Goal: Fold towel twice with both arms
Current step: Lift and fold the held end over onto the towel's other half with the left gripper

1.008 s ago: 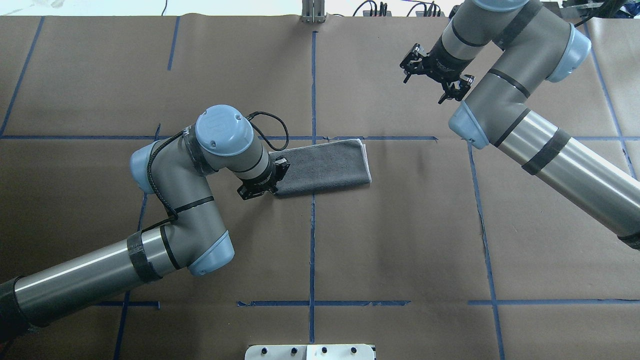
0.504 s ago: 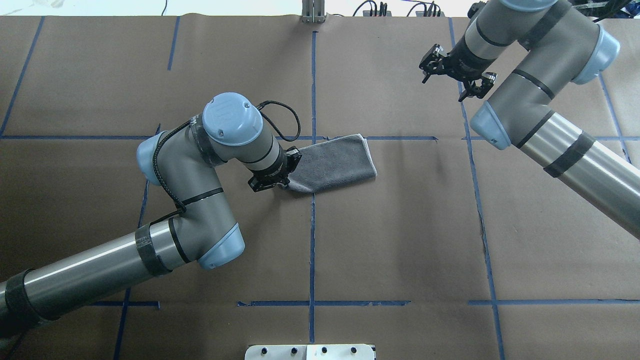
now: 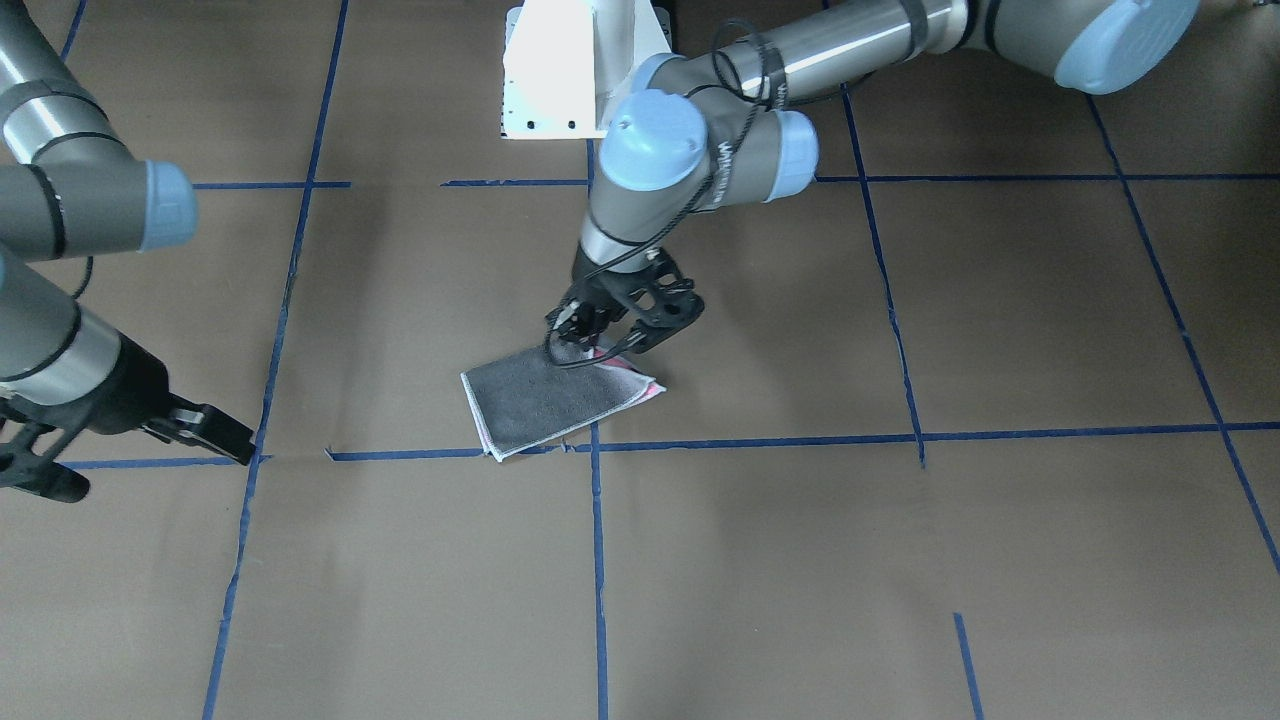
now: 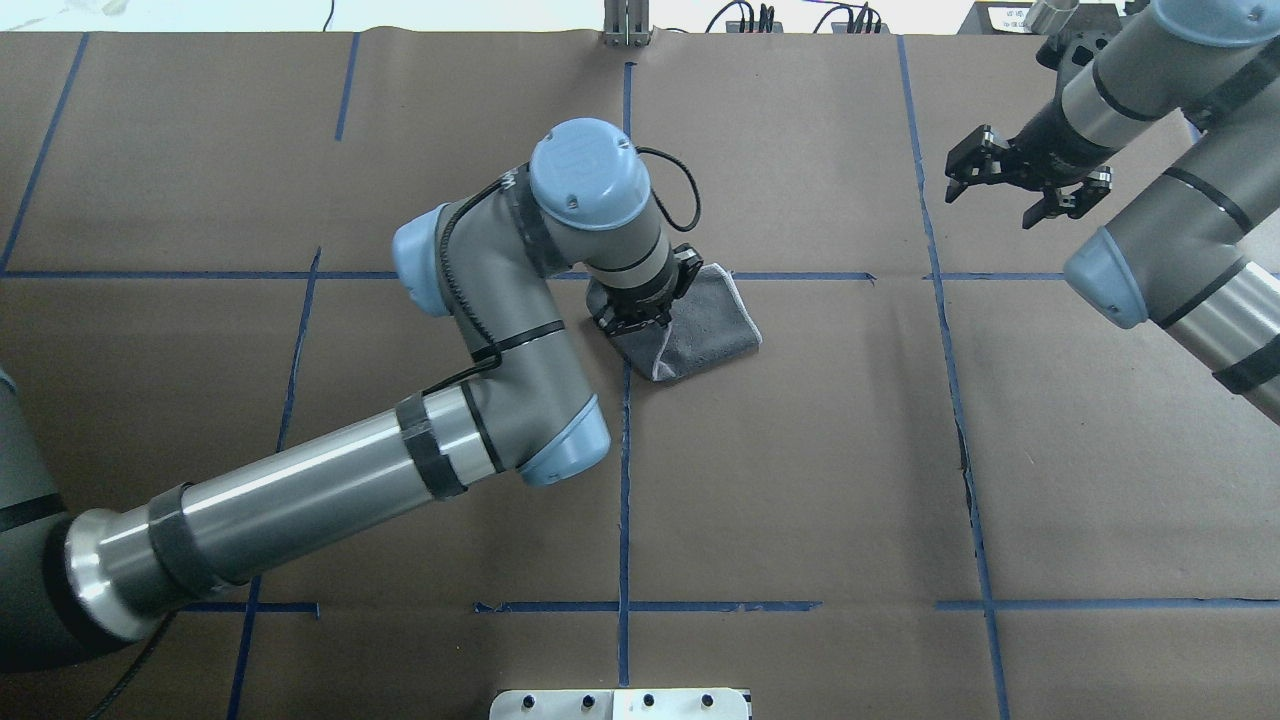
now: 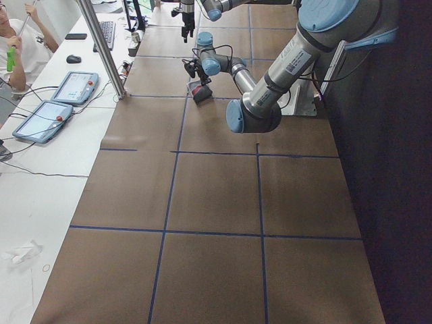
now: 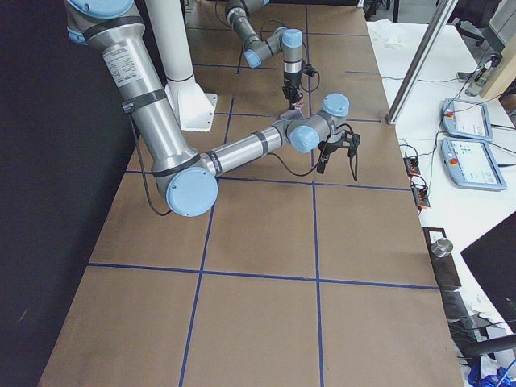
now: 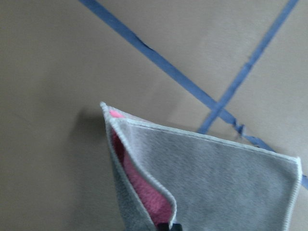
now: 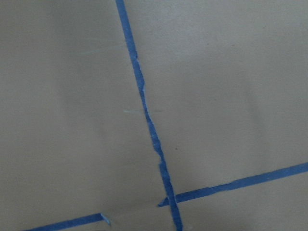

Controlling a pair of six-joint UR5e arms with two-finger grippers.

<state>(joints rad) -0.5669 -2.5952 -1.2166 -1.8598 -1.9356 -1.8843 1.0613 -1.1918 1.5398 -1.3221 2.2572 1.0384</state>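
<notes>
Overhead exterior: left tool (image 4: 633, 328) pinched shut on the lifted end of the towel (image 4: 710, 325), which sits centre of the desk (image 4: 800, 450), grey face up; right tool (image 4: 990, 203) agape, empty, well apart. Best carry the end straight across, match borders, release low.

Folded grey towel (image 7: 216, 187), pink inner face showing, over brown paper (image 7: 48, 57) with blue tape (image 7: 159, 60).
</notes>
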